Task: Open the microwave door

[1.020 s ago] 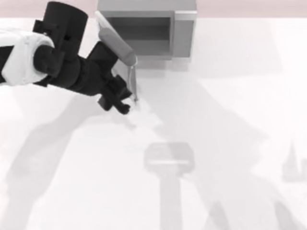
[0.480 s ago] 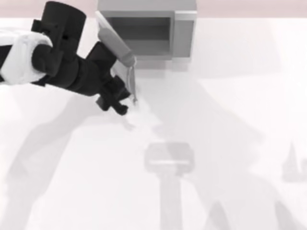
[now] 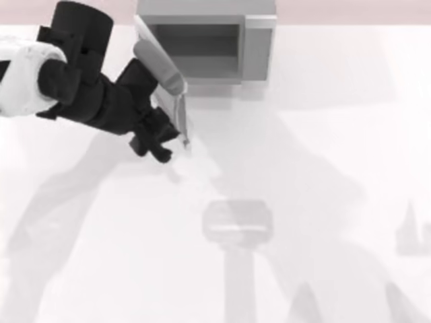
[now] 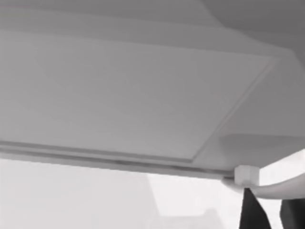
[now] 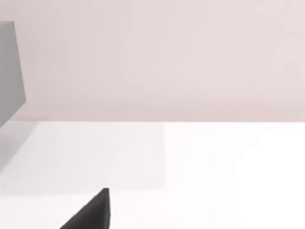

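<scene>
The silver-grey microwave (image 3: 259,17) stands at the table's far edge, its dark cavity (image 3: 195,44) exposed. The microwave door (image 3: 156,57) is swung out toward the left, hinged at the microwave's left corner. Its pale bar handle (image 3: 184,121) sticks out from the door's free edge. My left gripper (image 3: 165,142) is shut on that handle, just left of it. In the left wrist view the door (image 4: 119,95) fills most of the picture, and the handle (image 4: 271,188) crosses between my two dark fingertips (image 4: 252,214). My right gripper (image 5: 95,214) shows only as a dark tip, parked off to the right.
The narrow control panel (image 3: 258,50) sits right of the cavity. The white table (image 3: 303,202) carries only soft shadows. In the right wrist view a grey side of the microwave (image 5: 9,71) stands far off, with a pale pink wall (image 5: 167,57) behind.
My left gripper has drifted a little to the left and toward the front with the handle, and the door has swung slightly wider. The right arm has not moved.
</scene>
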Controlling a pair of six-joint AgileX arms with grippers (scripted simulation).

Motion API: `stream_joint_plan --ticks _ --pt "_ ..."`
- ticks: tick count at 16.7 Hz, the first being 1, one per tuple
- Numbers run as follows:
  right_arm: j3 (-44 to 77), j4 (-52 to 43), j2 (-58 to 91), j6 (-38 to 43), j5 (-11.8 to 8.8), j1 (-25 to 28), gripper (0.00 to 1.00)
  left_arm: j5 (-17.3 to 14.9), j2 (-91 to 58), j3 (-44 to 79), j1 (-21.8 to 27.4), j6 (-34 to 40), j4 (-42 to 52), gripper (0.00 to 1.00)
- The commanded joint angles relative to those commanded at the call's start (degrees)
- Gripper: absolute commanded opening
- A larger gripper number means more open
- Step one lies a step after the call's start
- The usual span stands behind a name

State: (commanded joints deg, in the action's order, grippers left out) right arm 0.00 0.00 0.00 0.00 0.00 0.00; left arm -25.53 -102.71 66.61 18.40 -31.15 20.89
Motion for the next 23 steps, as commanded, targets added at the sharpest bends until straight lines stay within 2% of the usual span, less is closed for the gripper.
stream_joint_plan --ticks 23 --pt "0.0 0.0 0.0 0.0 0.0 0.0 1.00 -0.4 0.0 -0.3 0.2 0.0 0.2 0.00"
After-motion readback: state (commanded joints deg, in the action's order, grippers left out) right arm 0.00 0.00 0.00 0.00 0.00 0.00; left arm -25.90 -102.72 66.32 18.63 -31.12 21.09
